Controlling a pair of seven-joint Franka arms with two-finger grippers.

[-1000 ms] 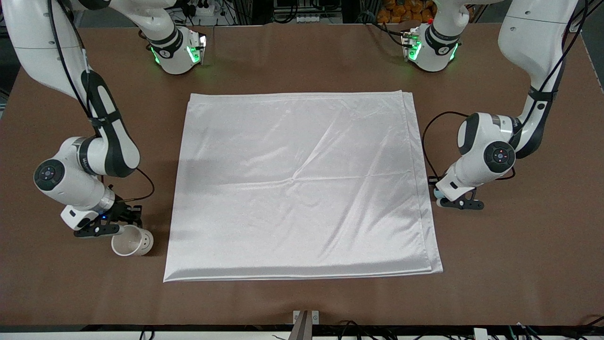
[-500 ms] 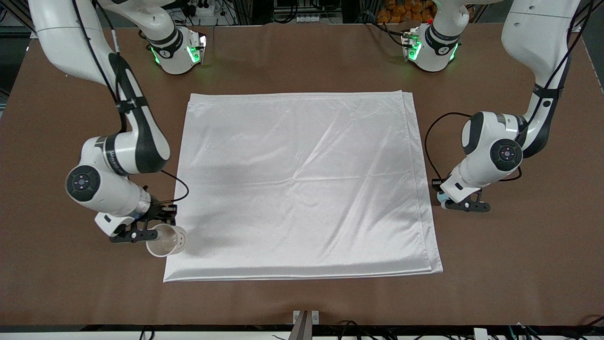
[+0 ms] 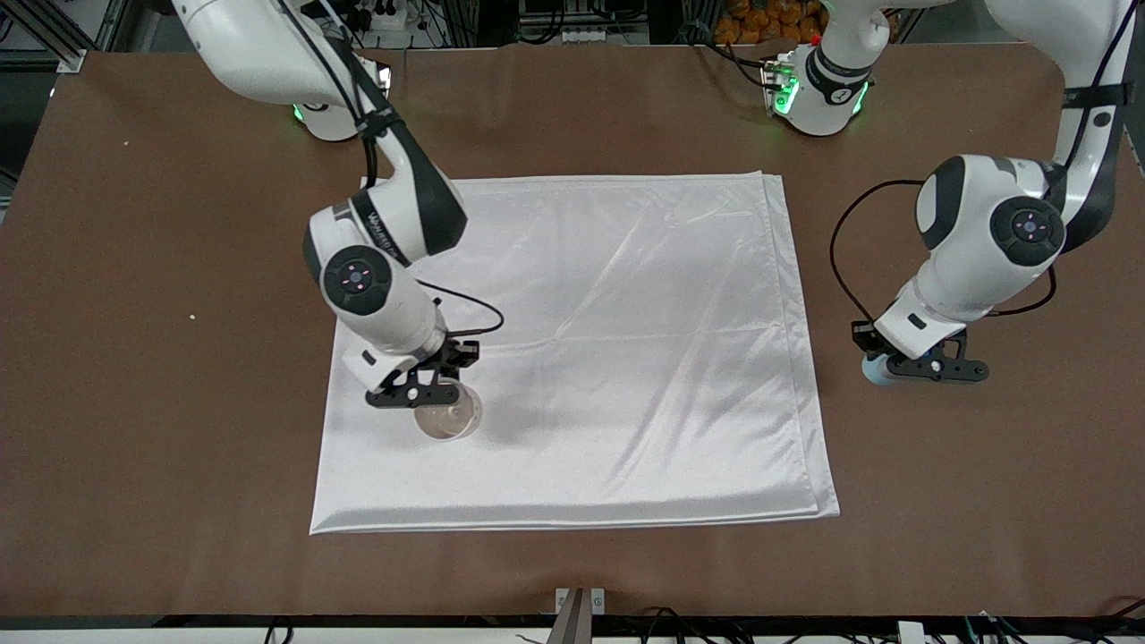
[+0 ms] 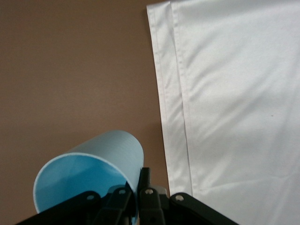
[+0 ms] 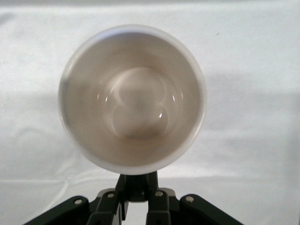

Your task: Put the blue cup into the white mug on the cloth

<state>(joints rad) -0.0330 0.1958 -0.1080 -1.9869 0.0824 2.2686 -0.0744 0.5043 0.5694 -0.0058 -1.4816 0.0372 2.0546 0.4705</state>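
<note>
No writing can be read on the cups or the cloth; only a blurred name shows on the right arm's wrist band.

The cloth (image 3: 572,349) is shiny white satin, roughly square, creased, with doubled edges toward the left arm's end. It lies flat in the middle of the brown matte desk (image 3: 161,268).

The mug (image 3: 447,419) is cream-white, round and glossy inside. The right gripper (image 3: 420,394) holds it over the part of the cloth toward the right arm's end, fingers clenched on its rim, mouth up.

The cup (image 3: 875,369) is light blue, tapered and handleless, brighter blue inside. The left gripper (image 3: 930,368) holds it tilted over bare desk just beside the cloth's doubled edge, fingers clenched on its rim.
</note>
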